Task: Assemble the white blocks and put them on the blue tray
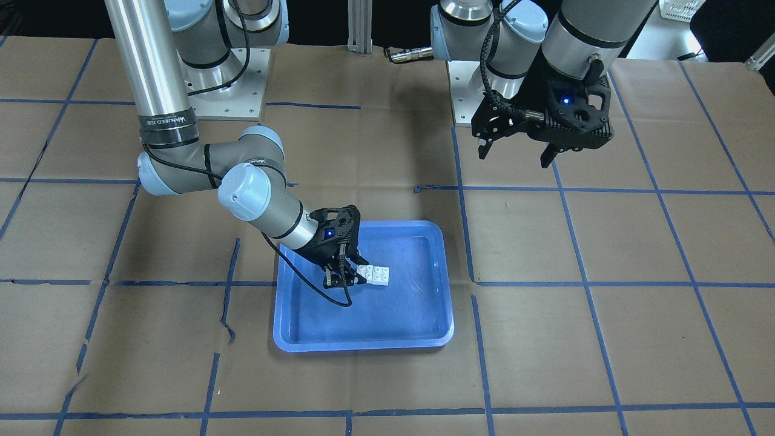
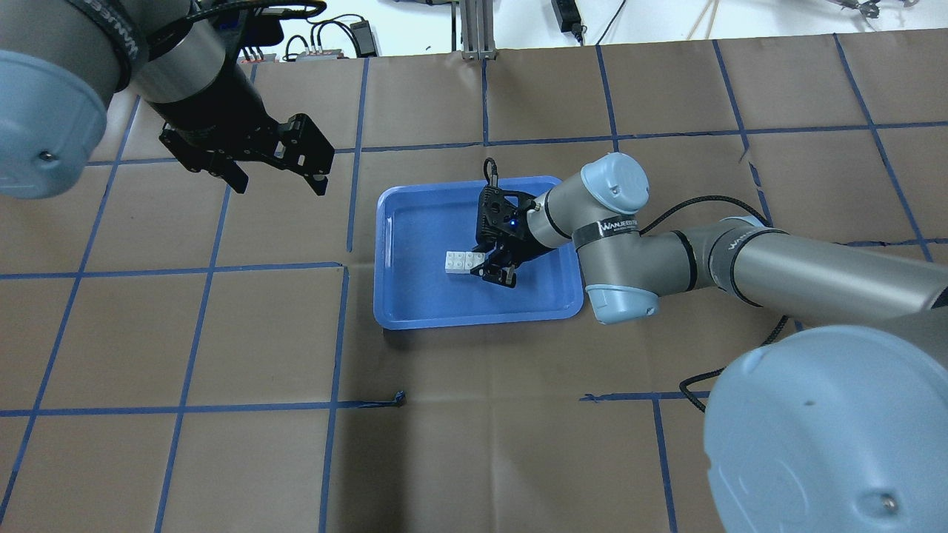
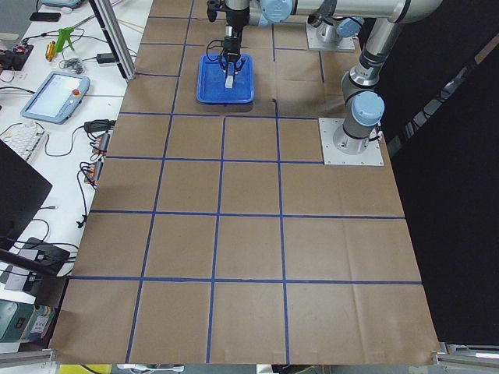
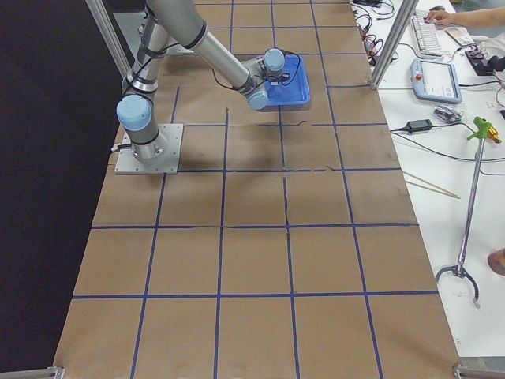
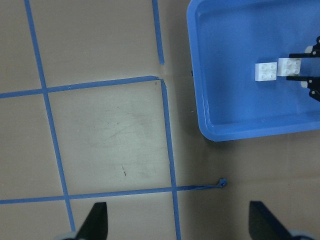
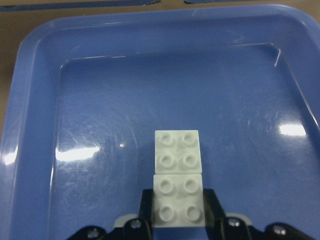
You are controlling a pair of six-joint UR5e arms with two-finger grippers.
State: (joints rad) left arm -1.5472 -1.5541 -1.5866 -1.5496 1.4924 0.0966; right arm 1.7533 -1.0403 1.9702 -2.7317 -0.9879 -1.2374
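Observation:
The blue tray (image 1: 363, 345) lies mid-table; it also shows in the overhead view (image 2: 474, 320) and the left wrist view (image 5: 210, 130). Two white blocks (image 1: 374, 274) lie side by side, touching, on the tray floor (image 6: 30, 150). My right gripper (image 1: 348, 278) is low inside the tray. Its fingers (image 6: 210, 200) press the sides of the nearer block (image 6: 178, 202); the other block (image 6: 176, 151) sticks out in front. The blocks also show in the overhead view (image 2: 463, 261). My left gripper (image 2: 278, 174) is open and empty, raised above the table beside the tray.
Brown paper with a blue tape grid covers the table. A small scrap of blue tape (image 5: 221, 183) sits near the tray's corner. Both arm bases (image 1: 230, 91) stand at the robot's edge. Devices and cables lie on side benches (image 3: 54, 86).

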